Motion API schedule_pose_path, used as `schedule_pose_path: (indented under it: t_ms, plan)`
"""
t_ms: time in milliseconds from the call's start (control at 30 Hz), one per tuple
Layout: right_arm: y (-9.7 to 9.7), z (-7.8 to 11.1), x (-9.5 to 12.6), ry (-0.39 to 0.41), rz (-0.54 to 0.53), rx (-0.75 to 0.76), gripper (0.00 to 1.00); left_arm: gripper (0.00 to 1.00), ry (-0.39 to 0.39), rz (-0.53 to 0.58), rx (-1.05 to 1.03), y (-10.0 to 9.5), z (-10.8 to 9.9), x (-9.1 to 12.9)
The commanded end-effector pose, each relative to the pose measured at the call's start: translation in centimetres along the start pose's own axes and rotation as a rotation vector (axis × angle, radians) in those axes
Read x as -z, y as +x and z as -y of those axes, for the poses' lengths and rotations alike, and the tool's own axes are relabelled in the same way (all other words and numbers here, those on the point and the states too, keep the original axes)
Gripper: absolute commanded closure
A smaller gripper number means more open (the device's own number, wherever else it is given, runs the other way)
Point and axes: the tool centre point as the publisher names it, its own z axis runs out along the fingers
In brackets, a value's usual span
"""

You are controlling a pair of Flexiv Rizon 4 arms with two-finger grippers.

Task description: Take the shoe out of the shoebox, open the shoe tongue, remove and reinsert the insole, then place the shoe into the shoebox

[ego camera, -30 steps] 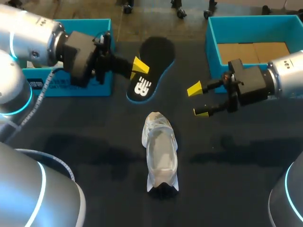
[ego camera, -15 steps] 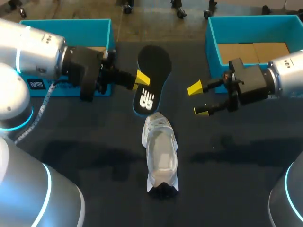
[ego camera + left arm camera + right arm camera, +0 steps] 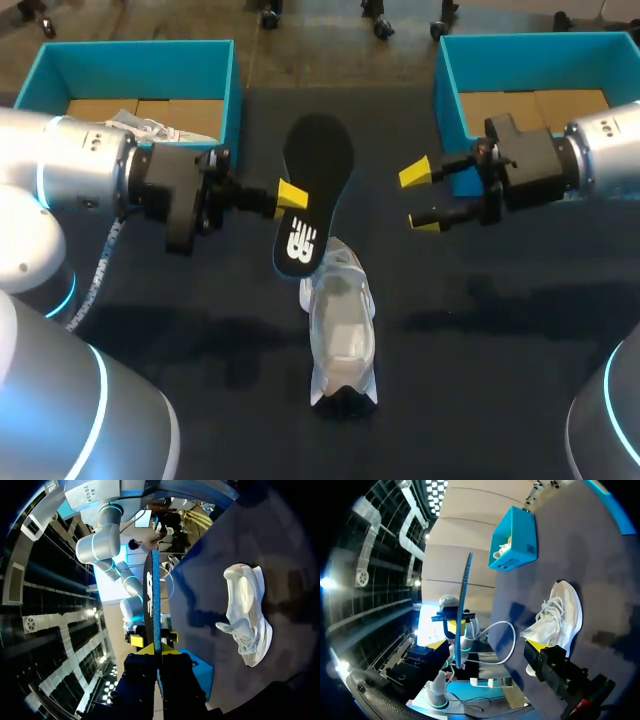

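Noted teal left shoebox (image 3: 230, 90) far left, something white with laces (image 3: 150, 128) inside. Found left gripper (image 3: 291, 196) just right of it, yellow tips pressed on black insole (image 3: 318, 160), pinching its left edge; viewed edge-on ahead of those fingers from the left wrist. Saw insole held off the table (image 3: 500, 330), near end over far end of white shoe (image 3: 340, 320) lying centre. Found right gripper (image 3: 420, 198) right of insole, apart from it, fingers spread around nothing. Logged right shoebox (image 3: 445, 90) far right.
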Motion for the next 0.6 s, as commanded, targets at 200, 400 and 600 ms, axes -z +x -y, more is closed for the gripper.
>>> schedule_pose_path:
  t_ms: [200,400,600]
  plan:
    - [0.4,-0.7,-1.0,-0.019,0.012,-0.011,0.0,1.0,-0.038,-0.026,-0.012,1.7,0.1,-1.7]
    - [1.0,-1.6,-2.7,-0.013,0.017,-0.026,0.0,1.0,-0.055,-0.009,0.002,2.6,-0.1,-2.3]
    - [0.9,-2.0,-4.1,0.006,0.006,-0.056,0.0,1.0,-0.064,0.005,-0.003,3.1,-0.4,-2.7]
